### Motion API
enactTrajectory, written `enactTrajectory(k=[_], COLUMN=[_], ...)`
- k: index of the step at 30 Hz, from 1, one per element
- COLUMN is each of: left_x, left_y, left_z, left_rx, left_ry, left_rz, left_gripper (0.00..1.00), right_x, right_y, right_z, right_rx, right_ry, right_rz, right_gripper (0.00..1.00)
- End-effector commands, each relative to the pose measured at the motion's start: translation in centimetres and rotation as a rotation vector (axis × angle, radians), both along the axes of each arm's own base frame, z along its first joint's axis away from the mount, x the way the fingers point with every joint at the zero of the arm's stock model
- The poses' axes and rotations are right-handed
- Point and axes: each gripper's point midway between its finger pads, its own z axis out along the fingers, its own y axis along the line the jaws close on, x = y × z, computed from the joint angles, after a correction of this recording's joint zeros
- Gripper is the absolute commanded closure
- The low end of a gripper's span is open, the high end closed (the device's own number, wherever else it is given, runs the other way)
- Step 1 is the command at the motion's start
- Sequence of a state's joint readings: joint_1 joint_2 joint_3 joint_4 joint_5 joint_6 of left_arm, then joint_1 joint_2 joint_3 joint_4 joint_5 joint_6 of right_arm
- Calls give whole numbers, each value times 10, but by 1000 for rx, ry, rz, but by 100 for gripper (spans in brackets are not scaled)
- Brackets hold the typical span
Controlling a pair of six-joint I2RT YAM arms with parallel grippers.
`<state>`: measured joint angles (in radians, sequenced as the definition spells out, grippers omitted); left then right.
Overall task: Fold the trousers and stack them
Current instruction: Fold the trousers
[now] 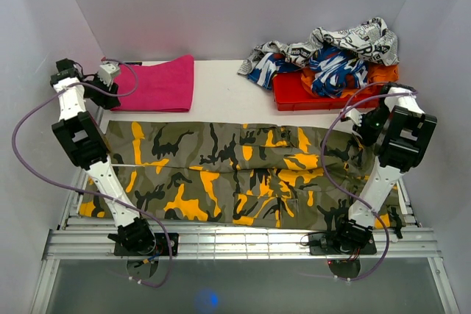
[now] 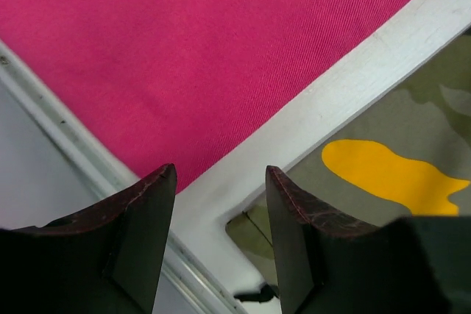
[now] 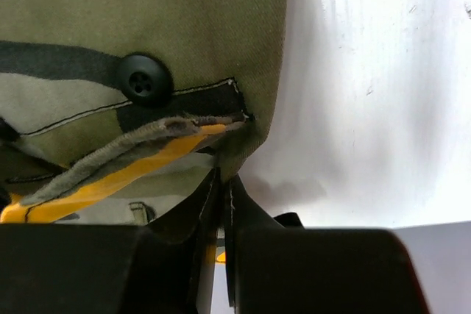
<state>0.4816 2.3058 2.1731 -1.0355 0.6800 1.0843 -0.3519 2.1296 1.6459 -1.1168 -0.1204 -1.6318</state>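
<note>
The camouflage trousers [image 1: 235, 174] lie spread flat across the table, legs to the left and waist to the right. My left gripper [image 1: 109, 80] is open and empty at the far left. In the left wrist view it [image 2: 221, 182] hovers over bare table between the pink cloth and the trousers' leg-end corner [image 2: 383, 174]. My right gripper [image 1: 362, 119] is at the trousers' far right corner. In the right wrist view it [image 3: 224, 182] is shut on the waistband edge [image 3: 243, 137], next to a black button [image 3: 145, 79].
A folded pink cloth [image 1: 158, 82] lies at the back left and also shows in the left wrist view [image 2: 184, 49]. At the back right a red plastic tray [image 1: 302, 93] carries a heap of newsprint-patterned [image 1: 353, 38] and blue-and-white [image 1: 335, 64] garments. White walls enclose the table.
</note>
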Motion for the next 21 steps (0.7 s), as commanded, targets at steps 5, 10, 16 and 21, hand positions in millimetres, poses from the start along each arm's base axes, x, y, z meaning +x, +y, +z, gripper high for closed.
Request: enactTrajectory(k=[5,10,16,21], left_x=[-5,-15,-35,-41], left_y=[9,13,12,11], left_z=[-20,-46,-69,-85], left_rx=[108,152,160,157], left_ry=[-4,50,138,173], left_rz=[-169,-235,-301,-317], left_gripper=[38,39,40,42], right_x=[-11,-18,-15,-12], right_y=[1,2,0,-3], right_z=[28,26,28,28], right_rx=[-62,-72,-81,-90], right_ry=[-31,-22,-17,-14], right_rz=[-4,2,2,5], right_gripper=[92,92,92,92])
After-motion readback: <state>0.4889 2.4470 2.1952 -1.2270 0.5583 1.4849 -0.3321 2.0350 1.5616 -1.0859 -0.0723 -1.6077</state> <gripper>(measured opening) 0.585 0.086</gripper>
